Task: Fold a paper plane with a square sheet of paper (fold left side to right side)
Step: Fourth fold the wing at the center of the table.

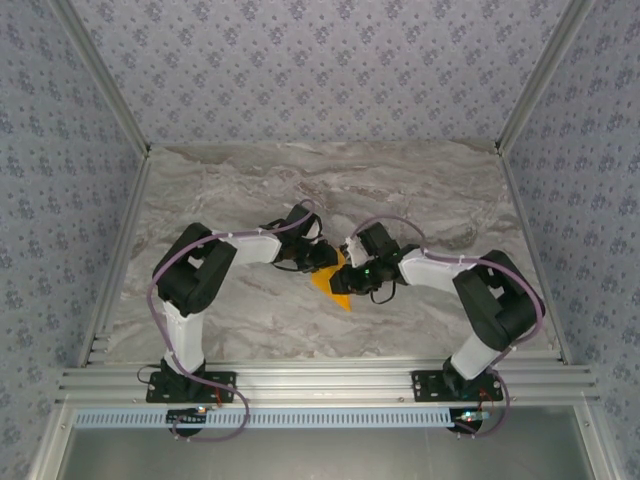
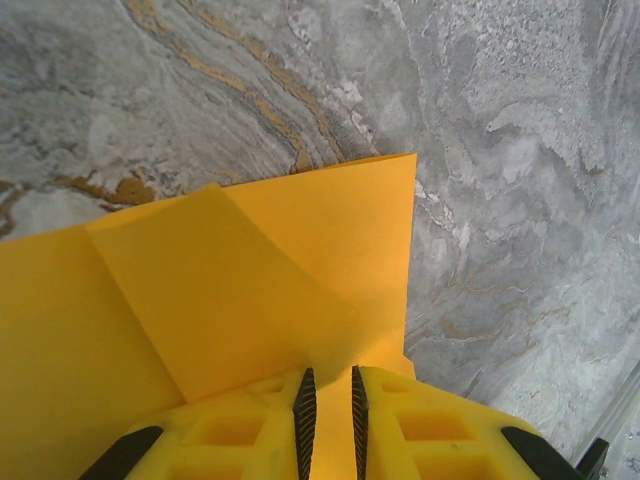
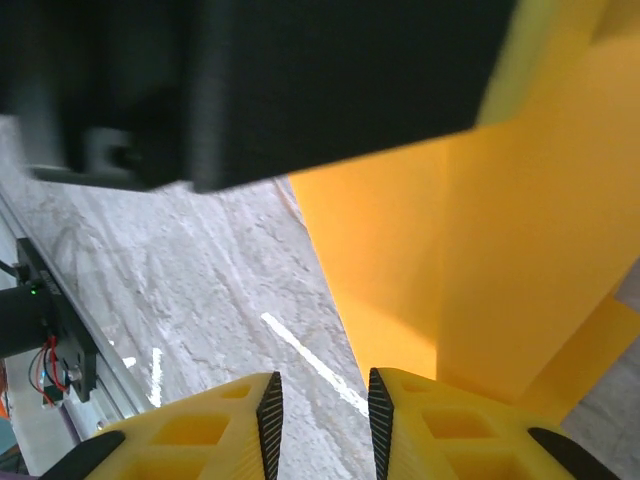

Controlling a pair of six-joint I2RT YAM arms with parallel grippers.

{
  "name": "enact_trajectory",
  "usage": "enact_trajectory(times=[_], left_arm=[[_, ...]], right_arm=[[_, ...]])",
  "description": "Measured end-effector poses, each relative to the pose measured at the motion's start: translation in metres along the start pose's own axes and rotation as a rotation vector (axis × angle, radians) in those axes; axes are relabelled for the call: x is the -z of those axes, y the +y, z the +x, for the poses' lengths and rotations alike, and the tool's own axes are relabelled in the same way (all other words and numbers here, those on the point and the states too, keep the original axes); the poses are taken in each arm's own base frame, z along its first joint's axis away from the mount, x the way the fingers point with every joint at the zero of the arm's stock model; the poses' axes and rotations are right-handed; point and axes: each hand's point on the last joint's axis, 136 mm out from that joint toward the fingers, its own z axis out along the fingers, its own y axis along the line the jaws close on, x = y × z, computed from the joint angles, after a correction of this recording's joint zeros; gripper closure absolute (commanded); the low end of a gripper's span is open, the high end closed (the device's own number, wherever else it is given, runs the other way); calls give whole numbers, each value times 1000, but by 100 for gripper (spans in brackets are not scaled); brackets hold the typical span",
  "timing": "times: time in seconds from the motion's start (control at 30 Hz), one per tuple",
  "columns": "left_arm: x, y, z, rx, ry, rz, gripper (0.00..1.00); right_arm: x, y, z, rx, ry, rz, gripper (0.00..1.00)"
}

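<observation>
A grey, marble-patterned tabletop (image 1: 300, 190) is seen from above, walled on three sides by pale floral-patterned panels (image 1: 300, 60). Two black-and-white robot arms reach in from the near edge of the tabletop and meet near its middle.

Between them, just nearer than the middle of the tabletop, is a thin, plain orange-yellow sheet of paper (image 1: 335, 285). One pointed corner aims toward the near edge.

The left gripper (image 1: 320, 258), with yellow fingers and black ribbed pads, is over the middle of the tabletop. In its wrist view the left gripper (image 2: 330, 410) has its pads slightly apart over the sheet of paper (image 2: 330, 230), whose flat surface shows in the narrow gap between them. A folded flap (image 2: 220, 300) lies slanted across the sheet, and bare tabletop shows beyond and to the right.

The right gripper (image 1: 352, 272) is just right of the middle of the tabletop. In its wrist view the right gripper (image 3: 322, 410) has its jaws apart, with bare tabletop visible between them. The sheet of paper (image 3: 520, 250) rises off the tabletop at the right of this view, beside the right-hand finger (image 3: 440, 425). Whether it touches that finger cannot be told. A dark, blurred piece of robot housing (image 3: 280, 80) looms across the top.
</observation>
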Motion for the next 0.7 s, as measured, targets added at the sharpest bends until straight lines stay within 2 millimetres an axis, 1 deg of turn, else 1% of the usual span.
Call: enact_trajectory(times=[0.1, 0.4, 0.7], left_arm=[[0, 0, 0, 0, 0, 0, 80], [0, 0, 0, 0, 0, 0, 80], [0, 0, 0, 0, 0, 0, 80]], right_arm=[[-3, -5, 4, -12, 16, 16, 67], [-4, -9, 7, -13, 23, 43, 67], [-4, -15, 14, -12, 44, 83, 67]])
